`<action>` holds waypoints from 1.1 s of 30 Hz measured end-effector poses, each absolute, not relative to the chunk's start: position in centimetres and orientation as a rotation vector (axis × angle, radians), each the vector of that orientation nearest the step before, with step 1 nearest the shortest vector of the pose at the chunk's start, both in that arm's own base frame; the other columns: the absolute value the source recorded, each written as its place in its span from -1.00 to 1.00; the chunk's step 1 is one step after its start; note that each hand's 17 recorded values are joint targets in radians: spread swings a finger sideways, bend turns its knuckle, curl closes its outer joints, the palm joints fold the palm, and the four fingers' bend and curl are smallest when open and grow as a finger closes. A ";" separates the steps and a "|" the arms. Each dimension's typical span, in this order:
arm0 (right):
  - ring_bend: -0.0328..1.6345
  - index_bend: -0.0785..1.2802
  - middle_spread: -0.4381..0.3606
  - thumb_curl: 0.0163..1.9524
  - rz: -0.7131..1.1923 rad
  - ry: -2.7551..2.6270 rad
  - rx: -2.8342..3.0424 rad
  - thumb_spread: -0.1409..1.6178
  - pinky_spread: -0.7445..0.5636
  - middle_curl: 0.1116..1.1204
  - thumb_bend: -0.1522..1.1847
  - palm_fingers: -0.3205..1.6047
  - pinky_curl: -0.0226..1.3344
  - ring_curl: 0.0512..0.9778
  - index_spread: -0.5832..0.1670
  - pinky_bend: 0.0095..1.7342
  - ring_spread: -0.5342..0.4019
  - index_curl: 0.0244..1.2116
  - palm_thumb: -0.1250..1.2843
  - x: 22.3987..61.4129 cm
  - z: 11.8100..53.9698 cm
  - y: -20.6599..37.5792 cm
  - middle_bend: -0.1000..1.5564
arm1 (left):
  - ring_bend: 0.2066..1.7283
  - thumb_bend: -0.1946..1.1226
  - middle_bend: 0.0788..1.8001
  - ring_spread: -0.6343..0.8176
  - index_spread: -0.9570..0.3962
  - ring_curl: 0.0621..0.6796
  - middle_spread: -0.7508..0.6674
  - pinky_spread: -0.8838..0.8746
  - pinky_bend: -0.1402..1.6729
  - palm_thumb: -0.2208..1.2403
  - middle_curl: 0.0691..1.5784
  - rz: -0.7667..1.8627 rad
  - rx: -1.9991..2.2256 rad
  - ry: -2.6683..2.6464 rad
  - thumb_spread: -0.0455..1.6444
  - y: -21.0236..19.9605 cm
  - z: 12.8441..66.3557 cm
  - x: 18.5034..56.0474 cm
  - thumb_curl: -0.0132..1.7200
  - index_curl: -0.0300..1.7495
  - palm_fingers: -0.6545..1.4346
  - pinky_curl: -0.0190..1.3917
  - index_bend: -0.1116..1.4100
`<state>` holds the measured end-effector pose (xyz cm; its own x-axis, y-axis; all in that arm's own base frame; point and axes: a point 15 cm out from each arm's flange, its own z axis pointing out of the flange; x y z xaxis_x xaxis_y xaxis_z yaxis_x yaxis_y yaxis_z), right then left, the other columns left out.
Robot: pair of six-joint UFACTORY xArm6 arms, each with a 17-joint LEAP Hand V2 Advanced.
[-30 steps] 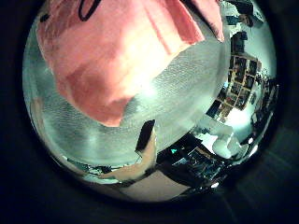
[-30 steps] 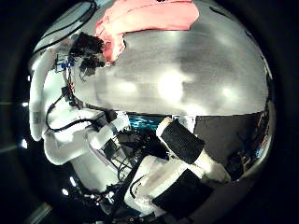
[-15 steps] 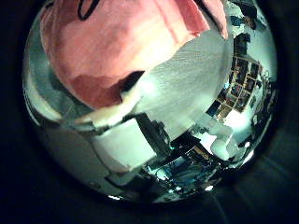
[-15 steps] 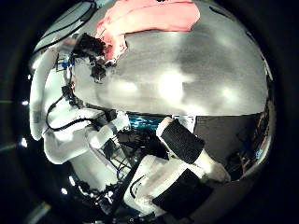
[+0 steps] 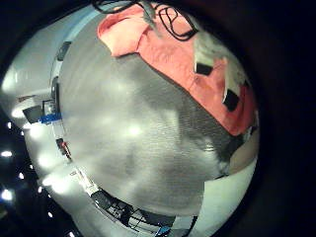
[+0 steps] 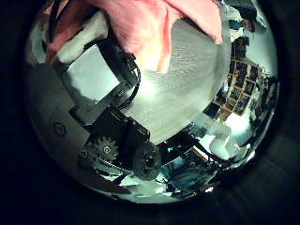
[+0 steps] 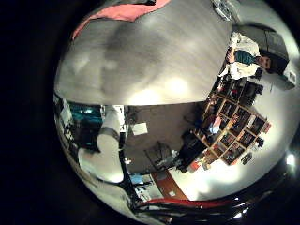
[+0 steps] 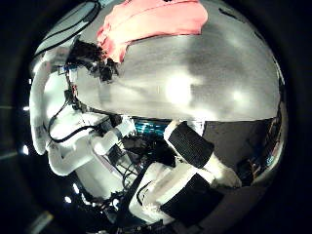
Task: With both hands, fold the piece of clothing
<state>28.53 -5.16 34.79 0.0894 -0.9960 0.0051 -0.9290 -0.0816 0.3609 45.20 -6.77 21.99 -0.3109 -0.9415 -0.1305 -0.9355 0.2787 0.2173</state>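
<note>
The piece of clothing [image 8: 151, 24] lies spread at the far side of the table [image 8: 185, 88] in the right thumb side palm view. My left hand [image 8: 95, 58] sits at its near corner there. In the left thumb side palm view the clothing [image 6: 141, 28] fills the area close to the palm, and the thumb [image 6: 98, 70] curls onto its edge. In the left little finger side palm view fingers [image 5: 219, 84] rest on the clothing [image 5: 163, 44]. My right hand [image 8: 190, 146] hangs over bare table, away from the clothing [image 7: 117, 9], with relaxed fingers holding nothing.
The table top [image 5: 128, 138] stretches wide beside the clothing. Shelves with boxes [image 7: 230, 117] stand in the room beyond the table edge. My left arm [image 8: 44, 97] reaches along the table's side.
My left hand's thumb and geared parts have swung into the left thumb side view and closed onto the clothing's edge. The clothing's corner has bunched slightly at the left hand. The right hand stayed still.
</note>
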 end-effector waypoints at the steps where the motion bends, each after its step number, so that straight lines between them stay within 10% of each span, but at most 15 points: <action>1: -0.26 -0.67 -0.09 -0.67 -0.362 -1.914 2.097 0.63 0.47 -0.50 -0.79 -0.42 -0.58 -0.54 -0.44 -0.46 0.08 -0.61 -0.03 29.1 34.1 -5.2 -0.58 | 0.41 -0.64 0.04 -0.77 -0.44 0.41 -0.65 -0.74 0.21 0.44 0.01 -0.381 1.831 -2.497 0.35 -6.9 22.5 45.2 -0.43 -0.02 0.73 -0.20 -0.26; 33: -0.19 -0.65 -0.06 -0.64 -0.247 -1.929 2.212 0.40 0.31 -0.45 -0.82 -0.44 -0.60 -0.49 -0.20 -0.44 -0.09 -0.57 -0.08 41.7 21.5 -0.6 -0.51 | 0.51 -0.72 0.09 -0.75 -0.69 0.45 -0.72 -0.72 0.39 0.47 0.15 -0.349 1.766 -2.520 0.33 -7.8 32.4 40.4 -0.28 0.54 0.69 -0.14 -0.45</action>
<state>41.75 -0.58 21.51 0.1363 -0.9907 0.0029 -0.9579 -0.1310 0.2556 40.41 -7.77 32.37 -0.3488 -0.9327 -0.0921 -0.9226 0.3244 0.2089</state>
